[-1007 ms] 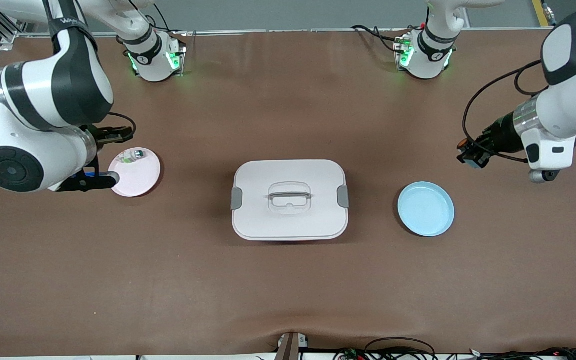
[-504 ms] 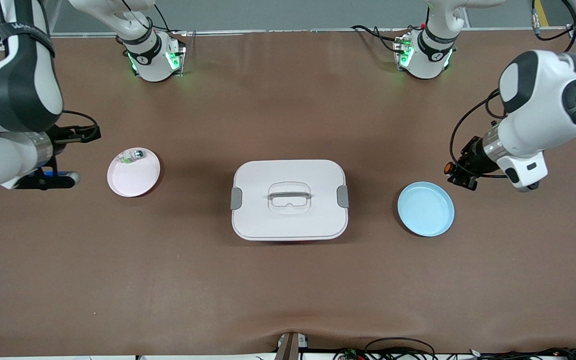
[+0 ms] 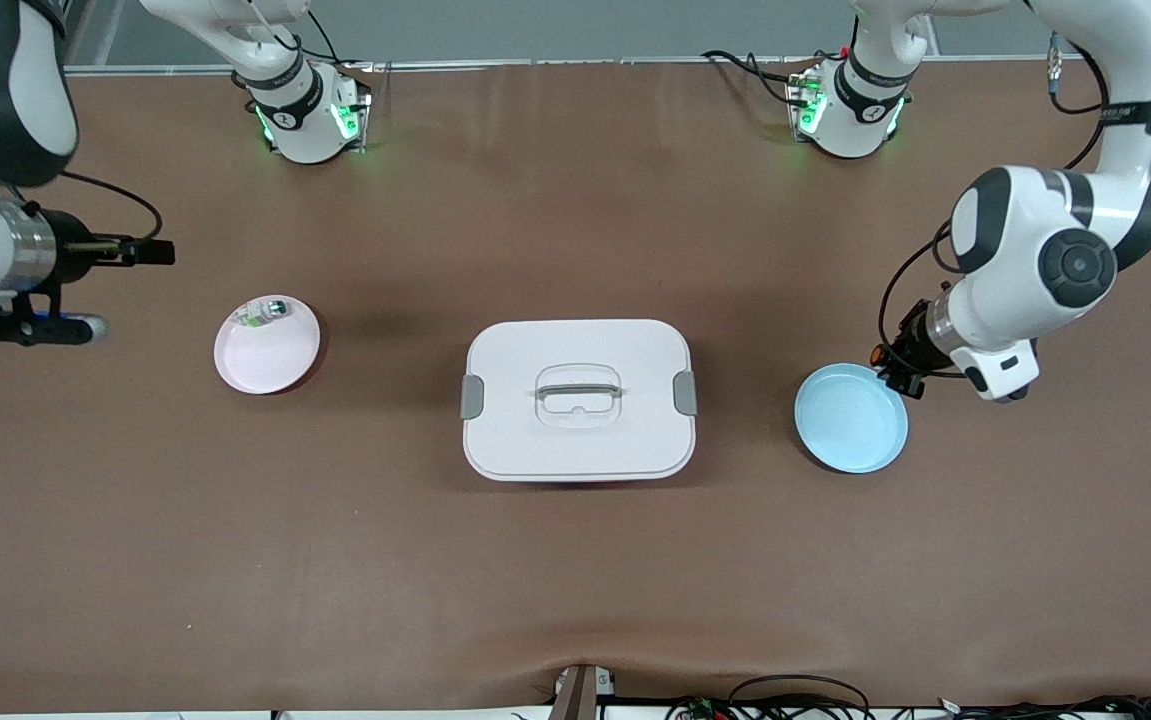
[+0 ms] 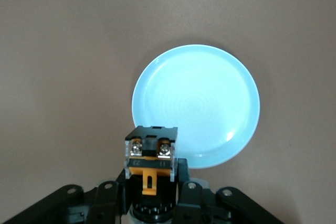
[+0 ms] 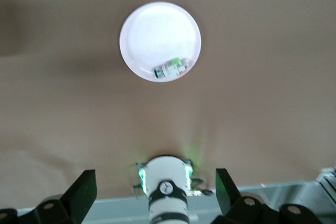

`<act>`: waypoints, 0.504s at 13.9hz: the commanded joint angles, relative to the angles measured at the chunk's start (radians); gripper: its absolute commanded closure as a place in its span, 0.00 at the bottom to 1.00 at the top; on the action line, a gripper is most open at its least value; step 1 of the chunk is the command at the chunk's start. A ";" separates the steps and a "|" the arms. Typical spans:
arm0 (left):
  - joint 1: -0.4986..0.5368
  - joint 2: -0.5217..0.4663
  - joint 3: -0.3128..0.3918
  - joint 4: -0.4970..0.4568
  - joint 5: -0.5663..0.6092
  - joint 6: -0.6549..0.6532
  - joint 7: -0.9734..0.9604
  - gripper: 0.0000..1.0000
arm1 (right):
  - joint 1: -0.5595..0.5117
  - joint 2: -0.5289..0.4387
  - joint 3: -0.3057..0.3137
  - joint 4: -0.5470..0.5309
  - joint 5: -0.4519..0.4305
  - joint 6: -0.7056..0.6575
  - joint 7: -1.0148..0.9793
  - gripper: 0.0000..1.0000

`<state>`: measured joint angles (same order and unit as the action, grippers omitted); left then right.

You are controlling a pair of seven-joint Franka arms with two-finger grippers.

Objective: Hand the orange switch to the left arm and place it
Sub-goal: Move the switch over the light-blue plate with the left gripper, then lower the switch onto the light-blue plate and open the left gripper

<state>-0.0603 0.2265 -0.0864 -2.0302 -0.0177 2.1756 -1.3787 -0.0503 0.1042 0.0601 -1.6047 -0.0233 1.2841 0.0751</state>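
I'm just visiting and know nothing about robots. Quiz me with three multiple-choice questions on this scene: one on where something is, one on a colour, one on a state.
1. Where is the orange switch?
A. on the pink plate
B. in the left gripper, at the blue plate's rim
C. on the box lid

2. What colour is the plate holding the small clear part with green?
A. pink
B. blue
C. yellow

3. How is the box?
A. lid off
B. tipped on its side
C. closed, lid on

Answers:
1 B: the left wrist view shows the switch clamped between the fingers, by the blue plate.
2 A: the part lies on the pink plate.
3 C: the lid sits flat, with its handle on top.

The right gripper waits open near the table's edge.
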 commanded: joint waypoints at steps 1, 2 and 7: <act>0.002 0.083 -0.003 0.010 0.091 0.067 -0.112 1.00 | -0.053 -0.171 0.017 -0.185 0.036 0.122 0.012 0.00; 0.002 0.106 -0.004 0.011 0.128 0.082 -0.144 1.00 | -0.053 -0.191 0.017 -0.204 0.036 0.147 0.012 0.00; 0.019 0.186 0.002 0.016 0.134 0.174 -0.158 1.00 | -0.054 -0.215 0.015 -0.166 0.032 0.172 0.058 0.00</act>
<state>-0.0543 0.3872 -0.0846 -2.0281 0.0941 2.3190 -1.5169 -0.0860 -0.0926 0.0606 -1.7787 -0.0031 1.4507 0.0893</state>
